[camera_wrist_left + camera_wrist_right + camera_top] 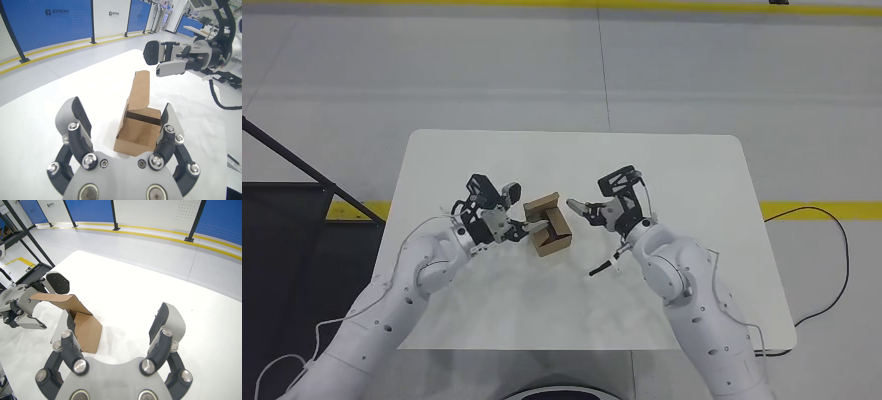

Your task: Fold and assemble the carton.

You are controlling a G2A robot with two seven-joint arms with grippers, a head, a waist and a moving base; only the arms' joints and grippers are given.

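nearest in the left wrist view, along the bottom of the frame, the left gripper (122, 106) has its fingers spread wide. one fingertip (168, 115) sits right at the near corner of the carton (139, 130), though i cannot tell if it touches. the other fingertip stands apart from the carton over bare counter (37, 117). the carton is brown and partly folded, open on its upper side, and rests on the counter at the middle of the frame. one long flap (140, 89) stands up at its far end. past that flap, at the upper right, the right gripper (155, 63) hangs above the counter with its fingers parted. blue panels (47, 22) line the far wall.

in the right wrist view the right gripper (115, 313) spans the bottom, likewise spread. one finger (62, 325) overlaps the carton (88, 328) at lower left, and the other is well apart from it. farther off, at the left edge, the left gripper (48, 304) brackets the flap (56, 298), a pad above it and a finger below, not clamped.

in the top view the carton (547, 225) lies just left of centre on the white counter (682, 180). the left gripper (514, 212) is just beside it on the left and the right gripper (597, 200) just beside it on the right. beyond the counter is grey floor (542, 70) with a yellow line (812, 210) at the right edge.
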